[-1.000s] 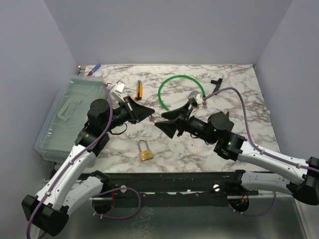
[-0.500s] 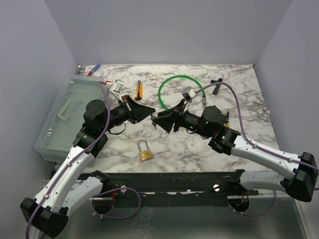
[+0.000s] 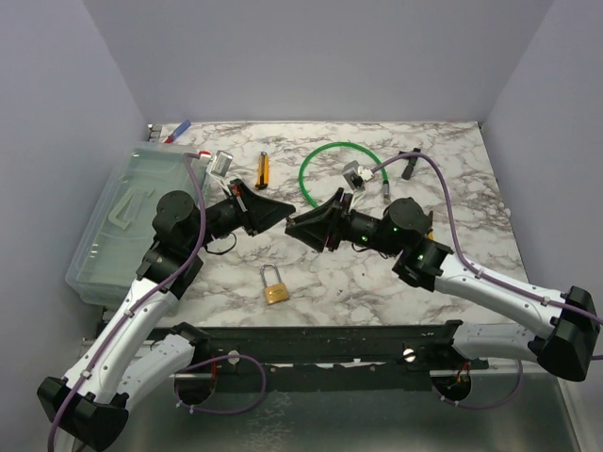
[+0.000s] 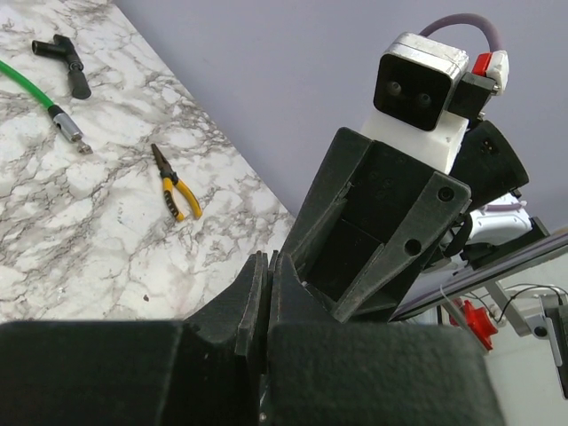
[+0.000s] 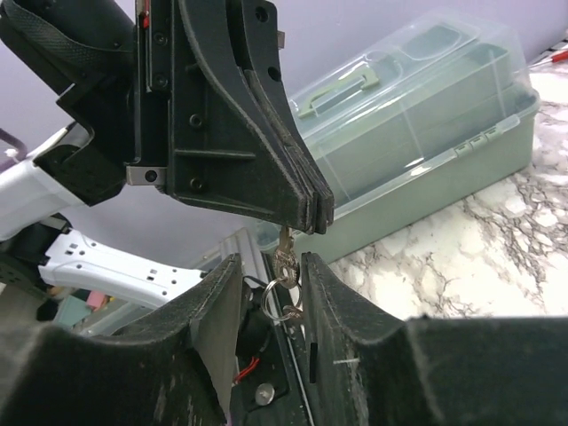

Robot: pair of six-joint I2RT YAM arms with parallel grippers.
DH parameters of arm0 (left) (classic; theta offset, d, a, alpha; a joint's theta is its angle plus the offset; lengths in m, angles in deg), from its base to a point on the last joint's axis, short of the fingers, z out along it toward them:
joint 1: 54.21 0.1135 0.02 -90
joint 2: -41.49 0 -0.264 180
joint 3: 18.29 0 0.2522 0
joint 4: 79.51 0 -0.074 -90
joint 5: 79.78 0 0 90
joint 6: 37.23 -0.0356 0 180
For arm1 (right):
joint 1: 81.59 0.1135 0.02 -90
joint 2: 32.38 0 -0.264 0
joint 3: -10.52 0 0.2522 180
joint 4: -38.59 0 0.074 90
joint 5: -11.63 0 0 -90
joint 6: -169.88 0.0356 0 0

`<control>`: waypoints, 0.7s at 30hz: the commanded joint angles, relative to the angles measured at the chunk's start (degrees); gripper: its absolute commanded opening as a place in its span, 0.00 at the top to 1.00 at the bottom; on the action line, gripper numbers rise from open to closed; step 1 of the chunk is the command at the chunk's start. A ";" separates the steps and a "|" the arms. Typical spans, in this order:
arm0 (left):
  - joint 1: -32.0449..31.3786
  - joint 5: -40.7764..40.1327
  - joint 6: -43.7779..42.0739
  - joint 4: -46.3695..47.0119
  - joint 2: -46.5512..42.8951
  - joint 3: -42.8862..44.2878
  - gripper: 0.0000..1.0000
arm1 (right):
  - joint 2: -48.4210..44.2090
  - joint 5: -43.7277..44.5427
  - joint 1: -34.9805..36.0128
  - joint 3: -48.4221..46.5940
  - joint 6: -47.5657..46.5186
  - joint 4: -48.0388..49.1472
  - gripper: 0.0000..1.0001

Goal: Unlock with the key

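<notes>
Right wrist view is showing the key (image 5: 284, 257) hanging from the tip of the left gripper (image 5: 306, 220), whose jaws are pressing together on its upper end, with a small ring (image 5: 280, 309) dangling below. The right gripper (image 5: 269, 262) is standing with its jaws apart, one finger on either side of the key; whether either finger is touching it, I cannot tell.

From above, the two grippers are meeting tip to tip over the middle of the white marbled table (image 3: 452, 169) and are hiding the key in that view. Pale lavender walls (image 3: 311, 56) are closing in the table on three sides.

A brass padlock (image 3: 274, 286) is lying nearer the front edge, well apart from the grippers. Behind them a green cable loop (image 3: 325, 151), yellow-handled pliers (image 3: 264, 169) and a black T-shaped tool (image 3: 408, 160) are lying on the table. A clear green plastic box (image 3: 122, 217) is sitting along the left side.
</notes>
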 commanded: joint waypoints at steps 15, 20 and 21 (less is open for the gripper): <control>-0.20 0.31 -0.47 2.41 -0.93 -0.06 1.00 | 1.80 -5.35 -0.58 -1.92 3.13 4.83 0.80; -0.18 -0.07 -0.60 2.40 -1.07 -0.17 1.00 | 1.79 -5.53 -0.58 -1.71 3.33 5.14 0.87; -0.15 -0.11 -0.66 2.42 -1.10 -0.25 1.00 | 1.73 -5.53 -0.58 -1.67 3.41 5.26 0.90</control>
